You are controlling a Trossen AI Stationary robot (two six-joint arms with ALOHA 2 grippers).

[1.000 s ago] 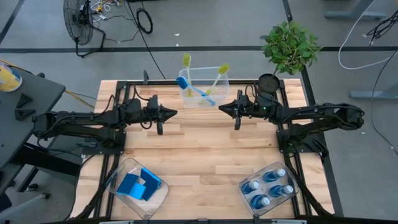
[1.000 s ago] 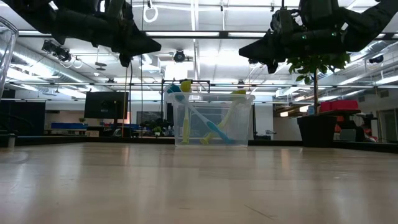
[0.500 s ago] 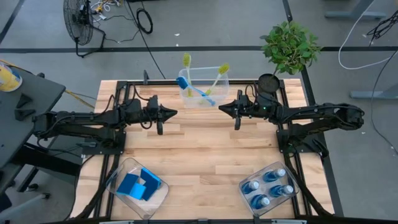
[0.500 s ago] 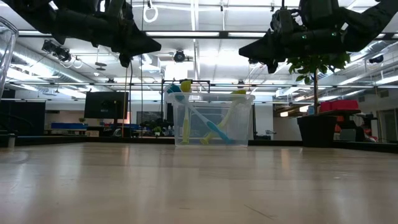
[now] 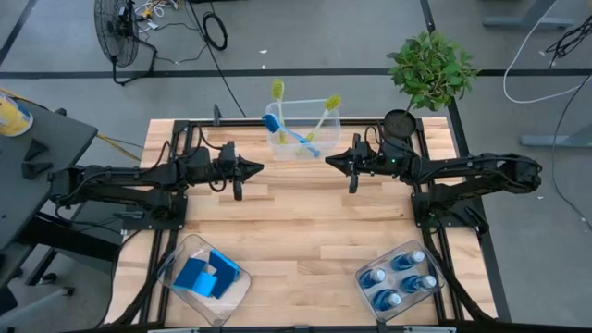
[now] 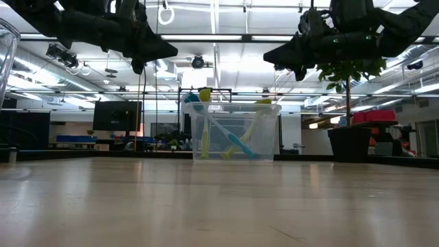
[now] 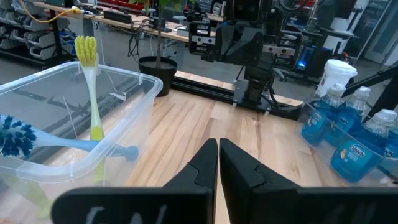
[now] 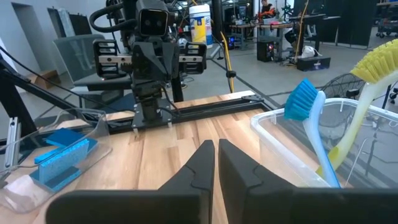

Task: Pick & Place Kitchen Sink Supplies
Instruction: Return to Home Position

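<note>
Three dish brushes, two yellow-green and one blue, stand slanting in a clear bin at the table's far middle. Several blue sponges lie in a clear bin near the left corner. Several blue soap bottles stand in a clear bin near the right corner. My left gripper hovers shut, left of the brush bin. My right gripper hovers shut, right of that bin. Both hang well above the wood in the low view, left, right.
A green potted plant stands at the far right corner, behind my right arm. Black rails run along both table sides. Bare wood lies between the bins in the middle and near part.
</note>
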